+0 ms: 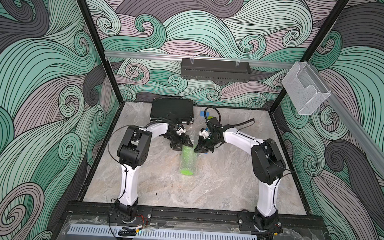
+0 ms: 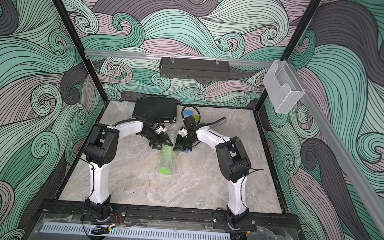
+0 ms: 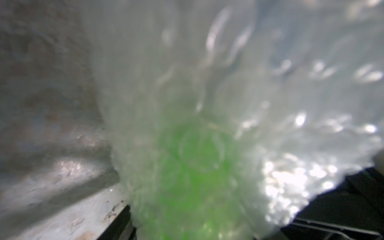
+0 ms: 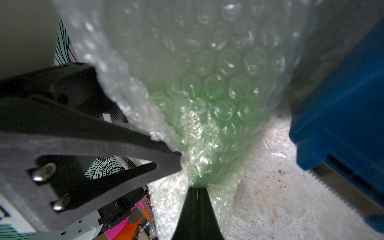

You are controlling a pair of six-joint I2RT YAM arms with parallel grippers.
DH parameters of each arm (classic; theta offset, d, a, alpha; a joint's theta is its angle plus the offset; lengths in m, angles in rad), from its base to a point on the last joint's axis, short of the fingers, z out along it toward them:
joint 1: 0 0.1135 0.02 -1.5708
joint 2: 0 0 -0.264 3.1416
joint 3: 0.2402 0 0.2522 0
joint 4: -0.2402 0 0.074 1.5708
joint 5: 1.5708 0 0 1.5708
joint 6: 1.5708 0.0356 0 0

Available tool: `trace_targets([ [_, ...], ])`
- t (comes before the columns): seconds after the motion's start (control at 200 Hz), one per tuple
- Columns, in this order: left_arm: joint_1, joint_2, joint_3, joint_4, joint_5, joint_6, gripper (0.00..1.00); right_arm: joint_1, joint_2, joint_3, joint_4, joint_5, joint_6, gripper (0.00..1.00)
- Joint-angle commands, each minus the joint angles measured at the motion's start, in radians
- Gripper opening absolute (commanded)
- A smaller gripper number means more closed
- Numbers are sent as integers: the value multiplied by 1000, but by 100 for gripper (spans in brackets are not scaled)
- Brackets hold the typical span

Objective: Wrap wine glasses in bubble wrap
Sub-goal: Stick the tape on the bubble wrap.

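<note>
Marble-patterned desk [image 1: 216,183] carries a black case [image 1: 172,111] at its far edge. Bubble wrap [image 1: 187,161] lies mid-desk, rolled round the lime goblet [image 1: 186,171], whose foot faces the near side. Blue tape dispenser [image 4: 342,104] crowds the roll's far end beside the right pincer [image 4: 196,193], which is clenched on bunched wrap there. Left pincer [image 1: 183,145], jaws spread, touches the wrap opposite.

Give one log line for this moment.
green goblet: wrapped in bubble wrap, lying; right gripper: shut on bubble wrap; left gripper: jaws apart, grip unclear
</note>
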Motion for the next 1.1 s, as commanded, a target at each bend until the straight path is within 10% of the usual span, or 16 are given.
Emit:
trace_targets([
  [0.0,-27,66,-50,-96,-150,11,67,-12,-40,-24,19,31,-6,4],
  [0.736,-26,37,-29,-115,-126,7,78,1,34,63,-9,50,-3,6],
  [1.096,5,-132,-26,-146,-138,25,94,-42,-289,-152,-39,67,14,36],
])
